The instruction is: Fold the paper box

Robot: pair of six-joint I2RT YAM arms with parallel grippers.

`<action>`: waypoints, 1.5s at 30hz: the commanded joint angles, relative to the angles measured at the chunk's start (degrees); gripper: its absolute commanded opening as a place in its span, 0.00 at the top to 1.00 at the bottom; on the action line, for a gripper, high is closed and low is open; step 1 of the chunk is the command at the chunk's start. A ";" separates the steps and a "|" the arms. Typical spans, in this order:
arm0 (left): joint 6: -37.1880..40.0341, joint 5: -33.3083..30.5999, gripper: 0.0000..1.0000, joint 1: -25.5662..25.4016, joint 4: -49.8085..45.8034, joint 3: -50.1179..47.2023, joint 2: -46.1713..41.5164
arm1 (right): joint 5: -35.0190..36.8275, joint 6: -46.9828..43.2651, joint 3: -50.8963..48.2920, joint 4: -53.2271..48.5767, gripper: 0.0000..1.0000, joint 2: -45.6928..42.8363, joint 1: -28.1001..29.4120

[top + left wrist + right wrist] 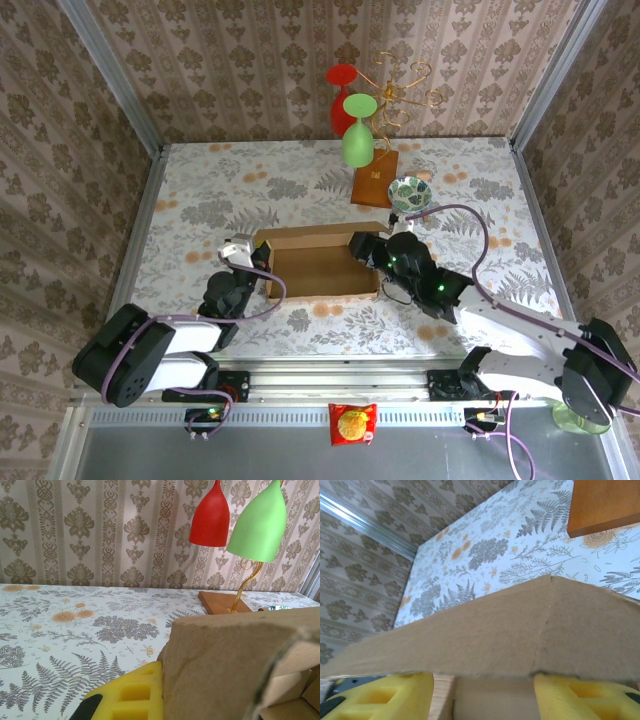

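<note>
On floral table point(200, 200), left jaws pinch shallow tan paper box point(320, 272), right jaws open.

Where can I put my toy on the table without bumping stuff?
The far-left table, between the left wall and the paper box, is bare. So is the middle strip in front of the box. It's crowded behind the box on the right: glass stand and bowl.

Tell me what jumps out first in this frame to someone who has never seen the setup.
The open tan paper box sits at the table's middle, with the left gripper shut on its left end and the right gripper open at its right end. Behind it, a red glass and a green glass hang upside down from a gold wire stand by the far wall.
</note>
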 commanded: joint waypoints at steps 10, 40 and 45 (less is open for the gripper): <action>-0.19 -1.67 1.00 -1.01 -1.59 0.31 0.77 | 0.11 29.61 7.05 -8.02 0.37 0.29 1.32; -4.07 -1.11 0.86 -1.18 -1.15 -0.21 1.07 | 8.70 43.95 4.73 -0.96 1.00 7.30 1.56; -8.94 -0.52 0.67 -1.23 -1.29 -1.73 -1.25 | 8.87 44.86 3.38 -0.94 1.00 6.85 1.56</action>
